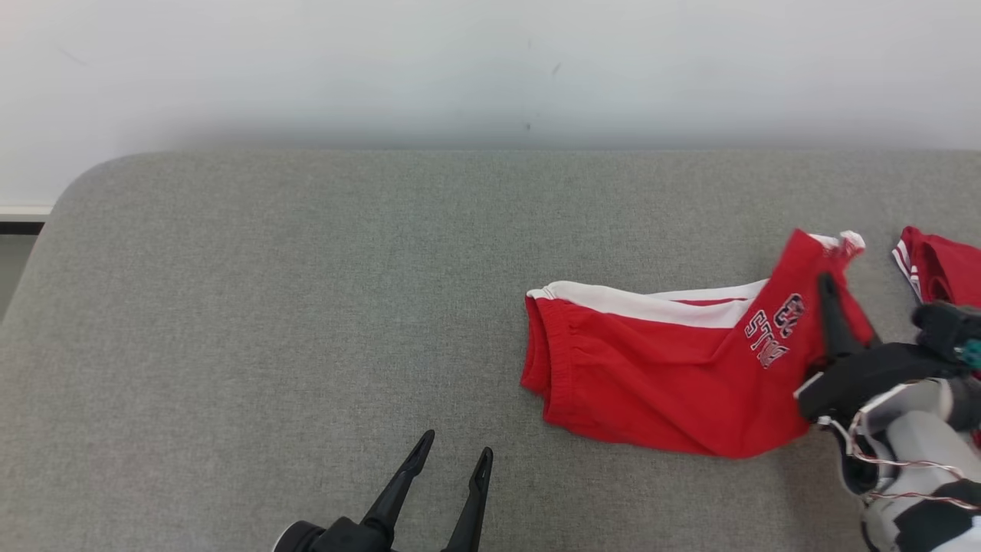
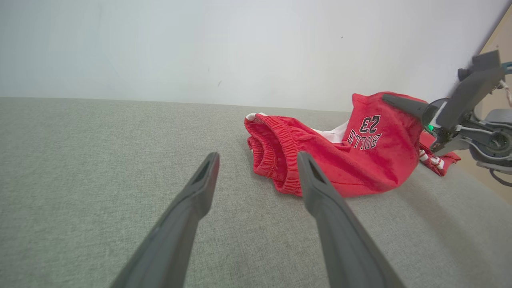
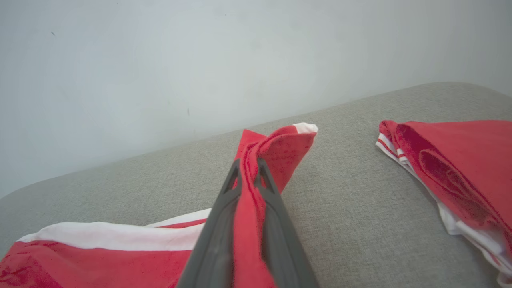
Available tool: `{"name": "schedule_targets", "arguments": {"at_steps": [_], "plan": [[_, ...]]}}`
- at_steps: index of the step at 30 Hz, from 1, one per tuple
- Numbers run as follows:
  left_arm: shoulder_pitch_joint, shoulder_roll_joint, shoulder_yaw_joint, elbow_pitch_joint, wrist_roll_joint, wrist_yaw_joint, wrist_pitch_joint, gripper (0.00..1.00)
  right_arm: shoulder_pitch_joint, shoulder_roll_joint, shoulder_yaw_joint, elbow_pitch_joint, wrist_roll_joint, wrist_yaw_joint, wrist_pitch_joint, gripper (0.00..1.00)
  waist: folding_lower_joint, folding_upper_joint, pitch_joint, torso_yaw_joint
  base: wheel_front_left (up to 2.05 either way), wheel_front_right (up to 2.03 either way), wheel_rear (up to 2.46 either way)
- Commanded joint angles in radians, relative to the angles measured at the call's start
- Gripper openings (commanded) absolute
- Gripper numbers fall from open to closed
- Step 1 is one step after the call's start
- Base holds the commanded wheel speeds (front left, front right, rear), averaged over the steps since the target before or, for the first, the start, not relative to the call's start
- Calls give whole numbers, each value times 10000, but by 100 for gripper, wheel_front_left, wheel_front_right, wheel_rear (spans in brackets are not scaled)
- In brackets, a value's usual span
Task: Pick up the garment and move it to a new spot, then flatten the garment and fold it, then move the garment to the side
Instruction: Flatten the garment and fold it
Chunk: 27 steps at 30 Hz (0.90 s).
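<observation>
For a clean carry, the right gripper point(image 3: 248, 164), pinched shut on 1 raised leg hem of the red Bulls shorts point(image 1: 651, 376), should lift higher so the waistband clears; the left gripper point(image 1: 456, 446), spread wide and empty, could take that elastic end. The shorts lie rumpled right of centre on the grey cushion point(image 1: 268, 322), white side stripe and "23" showing, near another red garment point(image 1: 943, 268).

The left half and middle of the grey cushion point(image 1: 230, 345) lie bare, open passage from the lower left of the head view up to the white wall point(image 1: 460, 69) behind. At centre right the red shorts point(image 1: 651, 376) cover the surface, one end raised in the pinched right gripper point(image 3: 248, 165). A narrow bare strip parts them from a second red garment point(image 1: 946, 268) at the right edge
</observation>
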<state>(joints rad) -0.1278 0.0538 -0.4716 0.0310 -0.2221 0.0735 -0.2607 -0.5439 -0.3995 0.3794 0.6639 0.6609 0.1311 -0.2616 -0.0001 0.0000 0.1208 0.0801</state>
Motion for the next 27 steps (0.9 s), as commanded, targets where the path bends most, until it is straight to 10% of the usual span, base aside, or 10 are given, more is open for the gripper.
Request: {"name": "schedule_targets", "arguments": {"at_steps": [1, 27], "plan": [[106, 3, -16, 32, -134, 29, -51, 100, -20, 86, 92, -76, -86, -8, -40, 0, 1, 0, -71, 35, 0, 0, 0], [274, -23, -43, -26, -384, 145, -51, 100, -147, 2335, 2902, -338, -828, -7, 744, 0, 1, 0, -291, 1087, 0, 0, 0]]}}
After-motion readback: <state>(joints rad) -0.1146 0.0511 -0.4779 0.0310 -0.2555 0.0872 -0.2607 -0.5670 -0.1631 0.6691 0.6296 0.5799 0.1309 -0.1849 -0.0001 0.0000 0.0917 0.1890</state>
